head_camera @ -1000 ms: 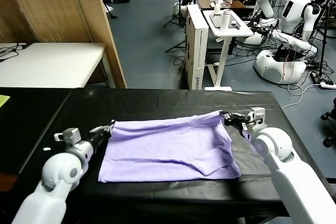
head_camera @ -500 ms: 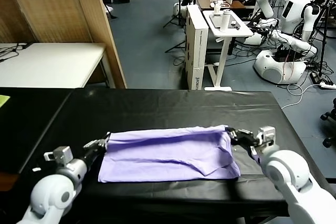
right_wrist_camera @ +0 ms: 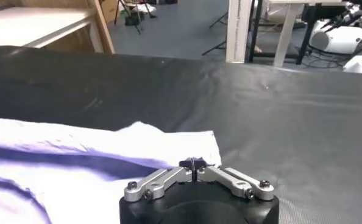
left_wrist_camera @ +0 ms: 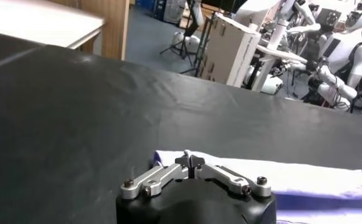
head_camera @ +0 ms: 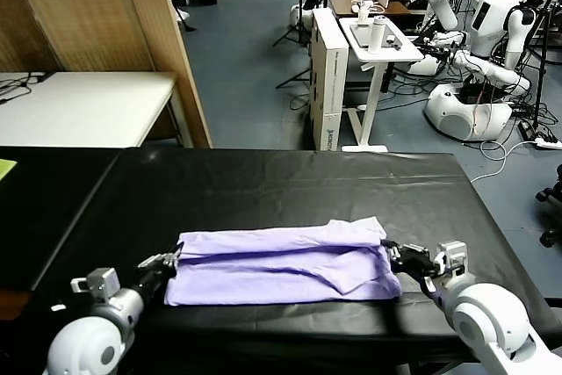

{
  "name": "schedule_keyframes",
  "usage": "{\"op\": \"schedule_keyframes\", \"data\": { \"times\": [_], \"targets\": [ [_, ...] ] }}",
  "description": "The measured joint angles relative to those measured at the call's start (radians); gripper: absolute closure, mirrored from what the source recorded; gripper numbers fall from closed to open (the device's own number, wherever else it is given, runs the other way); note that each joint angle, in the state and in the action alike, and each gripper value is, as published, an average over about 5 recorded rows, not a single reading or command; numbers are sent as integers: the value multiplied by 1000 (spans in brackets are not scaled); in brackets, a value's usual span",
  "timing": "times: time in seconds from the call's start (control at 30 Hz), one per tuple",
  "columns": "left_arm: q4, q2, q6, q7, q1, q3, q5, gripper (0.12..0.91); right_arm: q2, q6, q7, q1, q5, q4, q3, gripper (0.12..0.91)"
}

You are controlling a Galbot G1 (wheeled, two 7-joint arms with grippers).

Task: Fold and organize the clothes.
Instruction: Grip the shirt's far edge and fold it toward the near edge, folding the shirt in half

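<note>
arms: white rounded shells | hands: black body, silver screwed linkages

A big black table point(head_camera: 263, 182) with a smooth cover fills the front. Behind it, the floor is blue-grey point(head_camera: 246, 59). A tall brown wooden board point(head_camera: 162, 41) stands on the left, next to a flat white table point(head_camera: 83, 107). A small white stand with thin legs point(head_camera: 373, 76) holds little bottles. Beside it stands a tall white box point(head_camera: 329, 76).
</note>
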Motion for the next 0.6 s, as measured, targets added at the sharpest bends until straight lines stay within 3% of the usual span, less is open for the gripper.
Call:
{"op": "schedule_keyframes", "data": {
  "times": [0.6],
  "targets": [
    [-42,-49,-38,2,88,-1,63,868,5,0,-1,-21,-16,-8,-6,887]
  ]
}}
